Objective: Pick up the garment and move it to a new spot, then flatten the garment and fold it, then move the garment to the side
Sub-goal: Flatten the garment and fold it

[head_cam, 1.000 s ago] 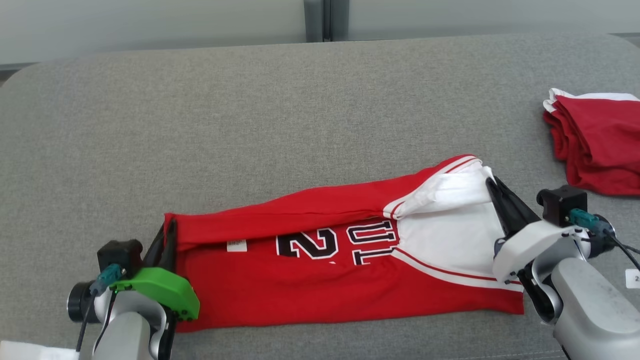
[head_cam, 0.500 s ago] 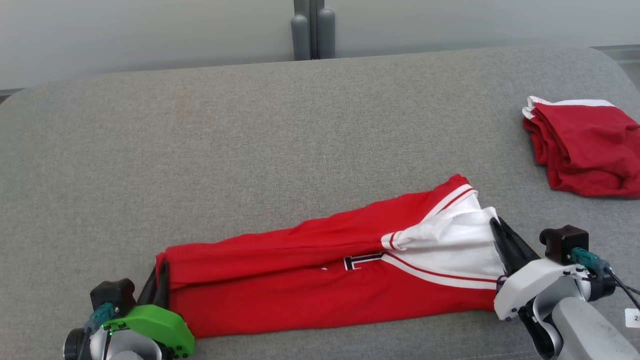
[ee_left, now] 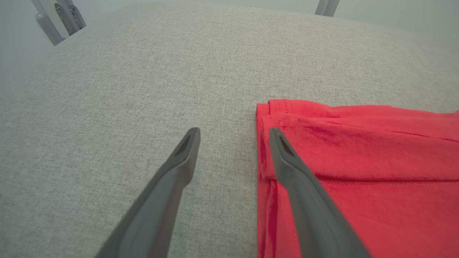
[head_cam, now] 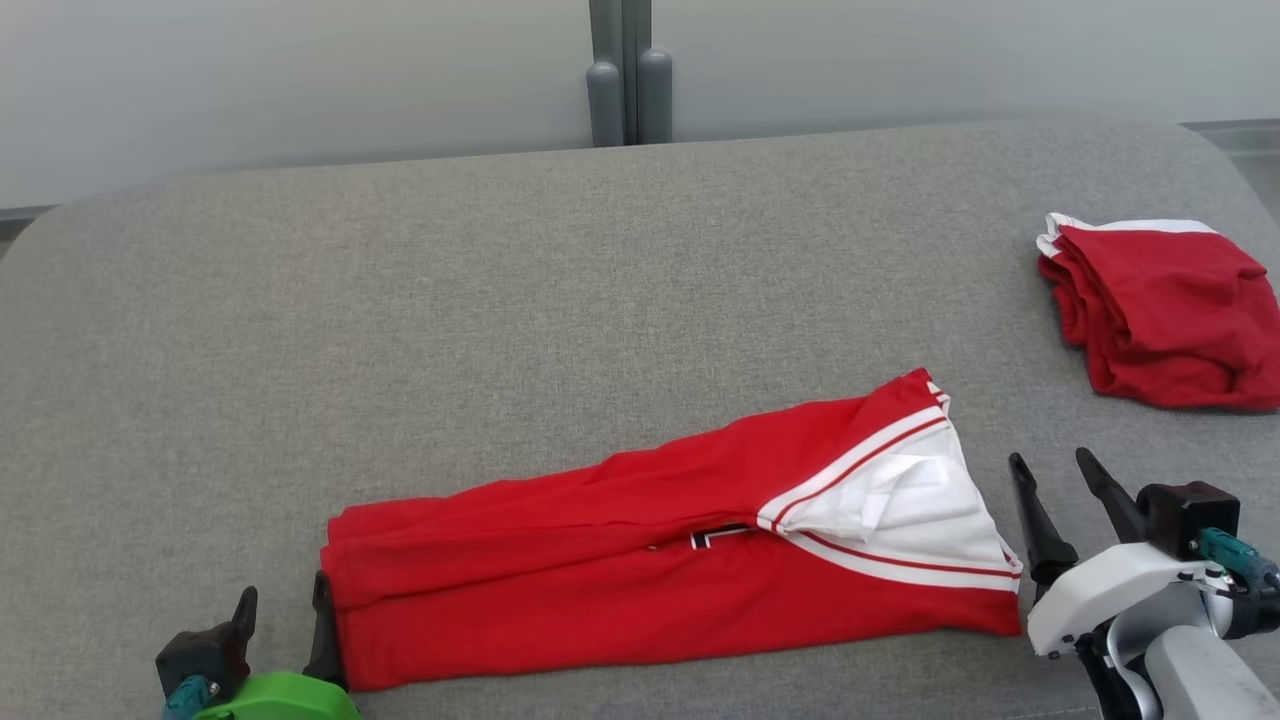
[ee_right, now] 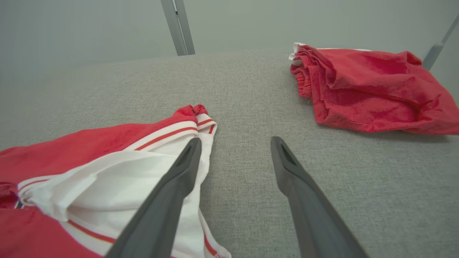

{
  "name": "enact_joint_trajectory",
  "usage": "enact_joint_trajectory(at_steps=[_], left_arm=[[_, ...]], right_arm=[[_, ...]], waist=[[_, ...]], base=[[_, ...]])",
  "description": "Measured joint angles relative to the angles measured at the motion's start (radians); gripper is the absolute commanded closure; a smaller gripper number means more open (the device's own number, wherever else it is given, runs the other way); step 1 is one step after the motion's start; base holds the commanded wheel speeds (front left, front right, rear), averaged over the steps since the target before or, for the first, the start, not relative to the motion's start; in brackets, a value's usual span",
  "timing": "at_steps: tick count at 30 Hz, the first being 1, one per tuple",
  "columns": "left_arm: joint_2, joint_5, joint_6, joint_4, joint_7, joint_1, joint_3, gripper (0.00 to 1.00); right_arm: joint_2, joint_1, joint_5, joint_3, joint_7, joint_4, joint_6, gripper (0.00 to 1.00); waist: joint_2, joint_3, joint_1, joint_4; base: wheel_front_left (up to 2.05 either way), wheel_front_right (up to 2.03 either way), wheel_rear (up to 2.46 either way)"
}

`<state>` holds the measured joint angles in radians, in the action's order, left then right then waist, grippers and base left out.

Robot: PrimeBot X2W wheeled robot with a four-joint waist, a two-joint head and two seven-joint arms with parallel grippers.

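So both pincers have let go now. A second ago the left gripper (head_cam: 283,586) and the right gripper (head_cam: 1050,458) were each pinched shut on one end of the red fabric jersey with the white striped-trim panel (head_cam: 640,560), and the top flap was folded down over the big number. Now both sets of fingers are spread wide with nothing between them. The jersey lies folded lengthwise on the grey woven cushioned surface (head_cam: 500,300), with the lettering almost all tucked under. Its red hem end sits just beside the left gripper's right finger; can't tell if they touch. The white end lies just to the left of the right gripper, whose left finger crosses the white edge in the right wrist view. Well beyond the right gripper, off to its right, sits a rumpled pile of folded red cloth with a white edge (head_cam: 1160,320).
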<state>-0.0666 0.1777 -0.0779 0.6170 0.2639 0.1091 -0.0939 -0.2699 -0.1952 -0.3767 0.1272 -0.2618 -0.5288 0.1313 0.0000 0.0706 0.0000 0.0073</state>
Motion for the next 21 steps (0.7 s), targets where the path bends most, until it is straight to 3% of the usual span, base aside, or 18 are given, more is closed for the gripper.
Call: enact_joint_trajectory(at_steps=[5, 14, 18, 21], left_arm=[[0.012, -0.021, 0.008, -0.038, 0.000, -0.035, -0.010, 0.00], [0.016, -0.025, 0.006, -0.046, 0.000, -0.051, 0.021, 0.00], [0.016, -0.012, 0.006, -0.050, 0.000, -0.053, 0.035, 0.00], [0.016, -0.004, 0.006, -0.050, 0.000, -0.053, 0.041, 0.00]], right_arm=[[0.038, 0.006, 0.028, 0.021, -0.001, 0.012, 0.000, 0.00], [0.081, 0.006, -0.014, 0.187, -0.001, -0.028, 0.000, 0.00], [0.089, -0.008, -0.051, 0.192, -0.001, -0.054, 0.000, 0.00], [0.096, -0.031, -0.063, 0.158, -0.001, -0.070, 0.000, 0.08]], waist=[[0.0000, -0.033, 0.0000, 0.003], [0.0000, -0.058, 0.0000, 0.031], [0.0000, -0.045, 0.0000, 0.039], [0.0000, -0.032, 0.0000, 0.042]], base=[[0.00, 0.00, 0.00], [0.00, 0.00, 0.00], [0.00, 0.00, 0.00], [0.00, 0.00, 0.00]])
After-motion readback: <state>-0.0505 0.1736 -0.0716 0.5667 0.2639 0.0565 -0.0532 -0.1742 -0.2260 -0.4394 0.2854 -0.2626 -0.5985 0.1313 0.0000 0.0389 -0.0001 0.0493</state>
